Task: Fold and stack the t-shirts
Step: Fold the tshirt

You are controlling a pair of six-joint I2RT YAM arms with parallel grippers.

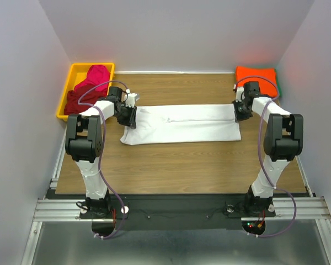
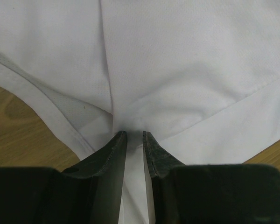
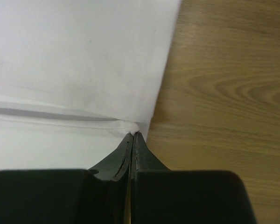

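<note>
Fingertips cannot be made out from above, since each wrist covers its own pair; nor can we tell sleeves or collar on the white t-shirt (image 1: 182,125), which lies as a long folded band across the middle of the wooden table (image 1: 171,165); the heap in the yellow bin (image 1: 80,67) at the far left corner is crumpled, a magenta t-shirt (image 1: 98,75) on a dark red t-shirt (image 1: 76,100), and we cannot say whether more lies beneath; the folded orange t-shirt (image 1: 258,76) in the far right corner is partly hidden behind the wrist of the right arm (image 1: 265,107). The wrist cameras give what the overhead one withholds; at the band's left end the left gripper (image 2: 134,135) has its jaws nearly together with white cloth between them and creases running into the tips, so we read it as clamped on the shirt; at the right end the right gripper (image 3: 132,135) is pressed fully closed, a small nub of the shirt's edge pinched at its tips, bare wood just beside; neither wrist view shows the bin or the orange shirt. The left arm (image 1: 102,107) and its partner both reach forward with elbows raised and forearms angled inward, wrists low over the band's two ends.
</note>
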